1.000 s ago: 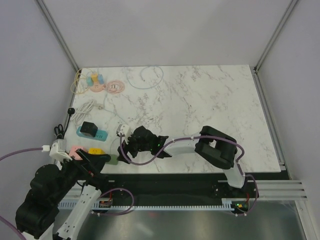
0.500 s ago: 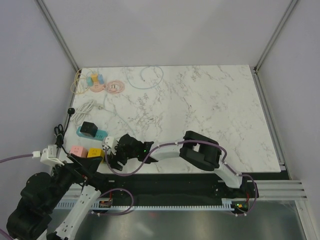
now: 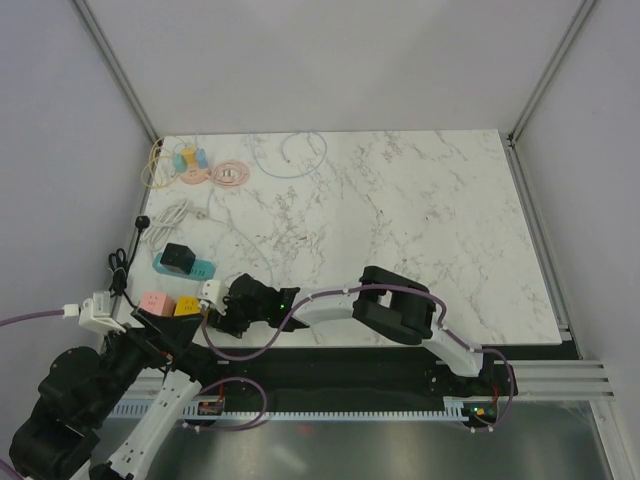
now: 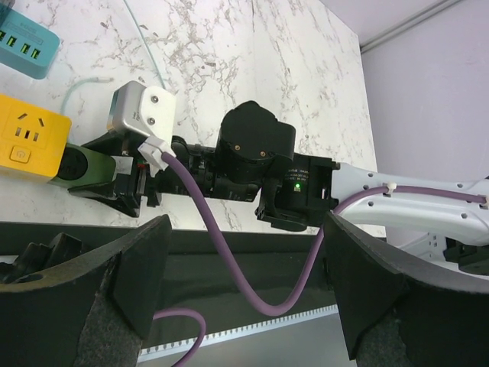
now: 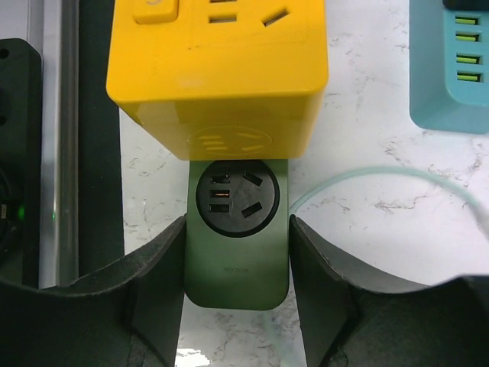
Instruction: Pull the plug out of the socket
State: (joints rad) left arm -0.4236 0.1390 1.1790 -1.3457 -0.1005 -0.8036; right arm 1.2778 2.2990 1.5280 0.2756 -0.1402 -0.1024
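Observation:
A green plug (image 5: 237, 252) with a round black face sticks out of the right side of a yellow socket cube (image 5: 218, 69). My right gripper (image 5: 237, 237) has come in from the plug's free end. Its two fingers (image 5: 157, 275) press on the plug's front and back sides, so it is shut on the plug. In the top view this gripper (image 3: 215, 318) lies low at the table's front left, beside the yellow socket (image 3: 186, 306), and hides the plug. My left gripper (image 4: 244, 283) hangs open and empty over the table's front edge, looking at the green plug (image 4: 84, 164).
A teal power strip (image 3: 195, 268) carrying a black cube (image 3: 178, 257) lies just behind the yellow socket. A pink cube (image 3: 152, 301) sits to its left. A pale green cable (image 5: 382, 180) curves past the plug. Coiled cables and small adapters (image 3: 205, 172) lie at the back left. The black front rail (image 5: 92, 153) runs close by.
My right arm swept left along the table's front to the yellow socket, and its jaws narrowed onto the green plug. My left arm stayed nearly in place.

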